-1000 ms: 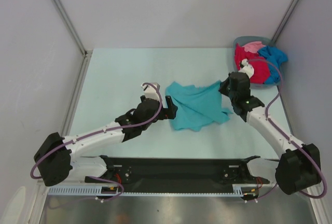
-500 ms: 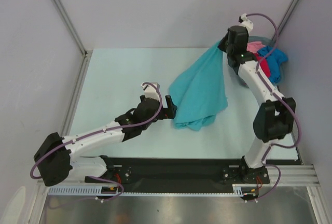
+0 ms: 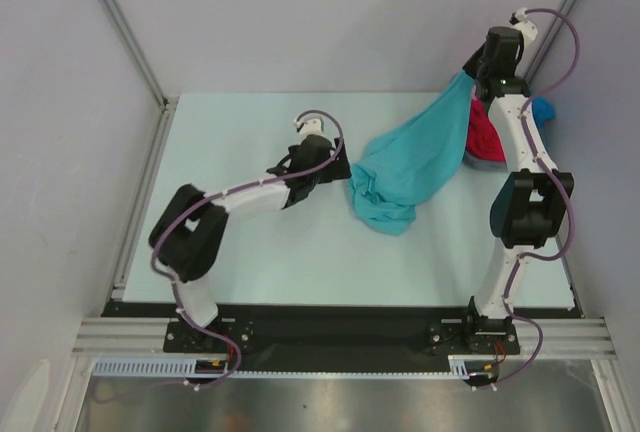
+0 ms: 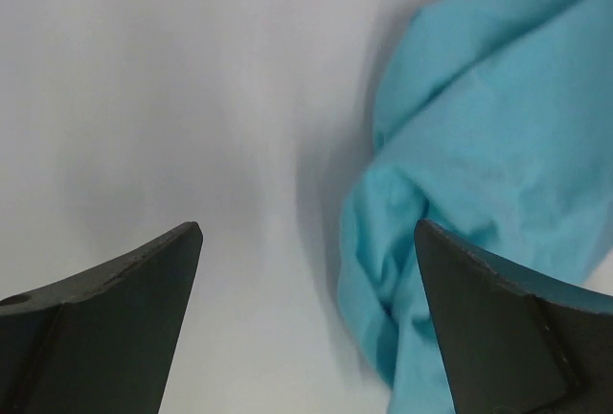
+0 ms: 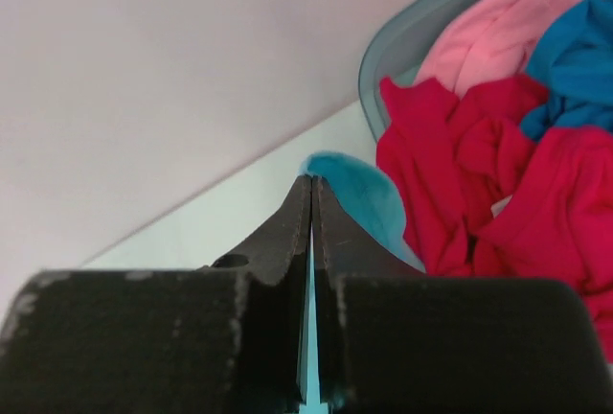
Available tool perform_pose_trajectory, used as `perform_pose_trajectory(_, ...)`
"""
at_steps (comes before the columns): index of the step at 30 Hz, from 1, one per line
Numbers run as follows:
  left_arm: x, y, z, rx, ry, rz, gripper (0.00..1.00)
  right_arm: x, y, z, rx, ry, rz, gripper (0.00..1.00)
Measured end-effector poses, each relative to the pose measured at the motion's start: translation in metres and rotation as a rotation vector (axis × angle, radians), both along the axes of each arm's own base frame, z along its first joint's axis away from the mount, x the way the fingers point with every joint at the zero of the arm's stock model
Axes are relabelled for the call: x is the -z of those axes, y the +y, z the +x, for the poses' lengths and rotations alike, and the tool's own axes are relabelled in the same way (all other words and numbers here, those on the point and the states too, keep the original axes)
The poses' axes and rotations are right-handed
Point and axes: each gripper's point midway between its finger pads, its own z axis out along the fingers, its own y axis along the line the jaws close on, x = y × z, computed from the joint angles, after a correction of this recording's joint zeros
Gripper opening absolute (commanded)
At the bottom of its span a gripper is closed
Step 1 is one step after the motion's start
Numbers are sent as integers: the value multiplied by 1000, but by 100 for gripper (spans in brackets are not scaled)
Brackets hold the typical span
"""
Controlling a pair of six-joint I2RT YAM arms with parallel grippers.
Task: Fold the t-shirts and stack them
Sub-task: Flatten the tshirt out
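A teal t-shirt (image 3: 420, 157) hangs stretched from my right gripper (image 3: 473, 74), which is raised at the back right and shut on one edge of it. Its lower end lies bunched on the table (image 3: 385, 207). The right wrist view shows the gripper (image 5: 311, 180) pinching teal cloth (image 5: 369, 198) between closed fingers. My left gripper (image 3: 340, 167) stands open just left of the bunched end. From the left wrist, the teal t-shirt (image 4: 479, 174) lies ahead to the right, with nothing between the open gripper (image 4: 306, 227). Red (image 5: 498, 184), pink (image 5: 488, 31) and blue (image 5: 584, 50) t-shirts fill the basket.
The grey-blue basket (image 5: 402, 35) sits at the back right corner under my right arm, with red (image 3: 485, 132) and blue (image 3: 543, 109) cloth showing. Grey walls close in the pale table (image 3: 230, 132) at the back and sides.
My right arm has risen and swung to the back right, pulling the teal t-shirt up off the table. My left arm has folded back, and its open gripper has shifted slightly farther and right.
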Motion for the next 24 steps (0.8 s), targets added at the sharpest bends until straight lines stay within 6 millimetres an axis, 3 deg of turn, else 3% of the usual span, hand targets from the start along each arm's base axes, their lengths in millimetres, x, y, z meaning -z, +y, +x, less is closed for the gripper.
perform_pose_trajectory(3, 21, -12, 44, 18, 41, -61, 100, 20, 8, -13, -20, 40, 14, 0)
perform_pose_trajectory(6, 43, -17, 61, 56, 87, -131, 100, 36, 11, -23, -39, 73, 26, 0)
perform_pose_trajectory(10, 58, -34, 55, 124, 150, -234, 100, 43, 5, -27, -37, 79, 46, 0)
perform_pose_trajectory(15, 49, -61, 37, 206, 178, -389, 100, 38, -4, -25, -25, 55, 63, 0)
perform_pose_trajectory(24, 41, -90, 10, 290, 221, -507, 100, 44, 6, -26, -47, 61, 67, 0)
